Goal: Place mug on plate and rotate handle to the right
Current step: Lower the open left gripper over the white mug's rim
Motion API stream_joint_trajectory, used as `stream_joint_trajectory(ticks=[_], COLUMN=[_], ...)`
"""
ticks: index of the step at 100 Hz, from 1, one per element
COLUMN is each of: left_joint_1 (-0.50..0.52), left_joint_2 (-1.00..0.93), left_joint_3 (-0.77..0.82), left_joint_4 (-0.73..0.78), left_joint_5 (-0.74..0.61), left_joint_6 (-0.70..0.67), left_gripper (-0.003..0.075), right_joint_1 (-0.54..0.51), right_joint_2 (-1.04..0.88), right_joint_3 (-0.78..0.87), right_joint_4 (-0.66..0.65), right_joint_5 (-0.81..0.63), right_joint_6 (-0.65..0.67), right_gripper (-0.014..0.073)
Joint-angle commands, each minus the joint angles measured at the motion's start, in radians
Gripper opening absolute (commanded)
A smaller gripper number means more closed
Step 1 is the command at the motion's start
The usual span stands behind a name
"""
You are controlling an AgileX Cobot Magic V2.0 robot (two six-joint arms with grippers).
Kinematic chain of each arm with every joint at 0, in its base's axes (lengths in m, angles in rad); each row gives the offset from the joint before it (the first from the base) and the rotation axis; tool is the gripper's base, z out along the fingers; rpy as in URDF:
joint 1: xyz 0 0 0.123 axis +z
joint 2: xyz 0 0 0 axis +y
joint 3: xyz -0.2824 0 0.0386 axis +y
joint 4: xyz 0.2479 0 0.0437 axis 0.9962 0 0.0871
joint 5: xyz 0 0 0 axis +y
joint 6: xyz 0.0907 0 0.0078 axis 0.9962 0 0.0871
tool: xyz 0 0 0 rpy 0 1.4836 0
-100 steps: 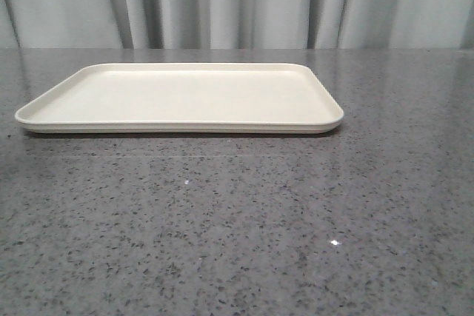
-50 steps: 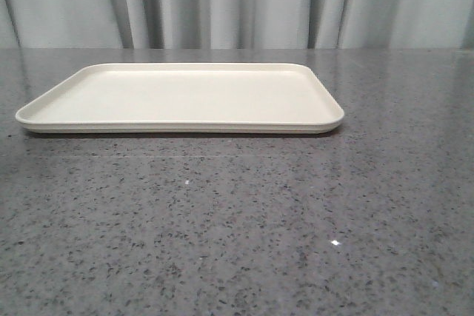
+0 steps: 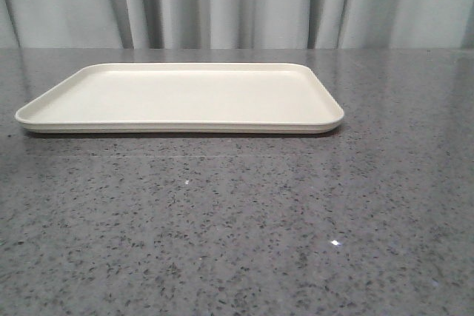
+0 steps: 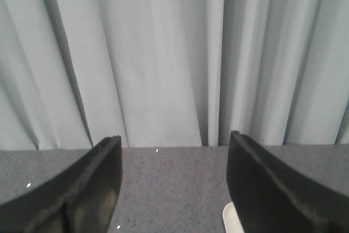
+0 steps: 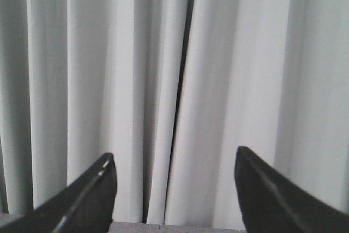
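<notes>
Jaws of both the left gripper (image 4: 173, 189) and the right gripper (image 5: 175, 197) stand wide and hold nothing. No mug shows in any view. Only the plate (image 3: 44, 112) lies on the table (image 3: 237, 227), far and left. Probably the mug is stiff and smooth; gripping across its body seems safest.

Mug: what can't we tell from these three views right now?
- Mug and handle: in no view, so place and handle direction unknown.
- Plate: whole in the front view; in the left wrist view only a pale corner shows, cut by the frame edge and a finger, likely the plate.
- Left pincer and right pincer: open and empty; both arms out of the front view, so their position over the table is unclear.
</notes>
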Motion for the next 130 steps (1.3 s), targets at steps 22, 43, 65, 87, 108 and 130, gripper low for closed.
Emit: stream_joint_trajectory(ticks=[22,43,65,87,108,130], left_joint_1=[-0.007,-0.007,-0.007,-0.007,-0.007,-0.007], left_joint_2=[0.203,0.275,0.293,0.290,0.290,0.290], left_joint_3=[-0.286,-0.288,-0.267,-0.151,-0.042,0.028], left_joint_4=[0.094,0.093,0.089,0.070,0.065,0.065], left_joint_5=[0.402,0.480,0.480,0.480,0.480,0.480], left_joint_6=[0.053,0.063,0.068,0.081,0.098,0.106], left_gripper=[0.0383,0.0344,0.0344,0.0344,0.0344,0.0344], right_joint_1=[-0.001,-0.001,-0.001,-0.001,-0.001,-0.001], right_joint_2=[0.010,0.010,0.010,0.010,0.010,0.010], right_joint_3=[-0.038,-0.038,-0.038,-0.038,-0.038,-0.038], right_joint_4=[-0.001,-0.001,-0.001,-0.001,-0.001,-0.001], right_joint_5=[0.006,0.006,0.006,0.006,0.006,0.006], right_joint_6=[-0.011,-0.011,-0.011,-0.011,-0.011,-0.011], right_gripper=[0.0475,0.0475,0.0475,0.0475,0.0475,0.0475])
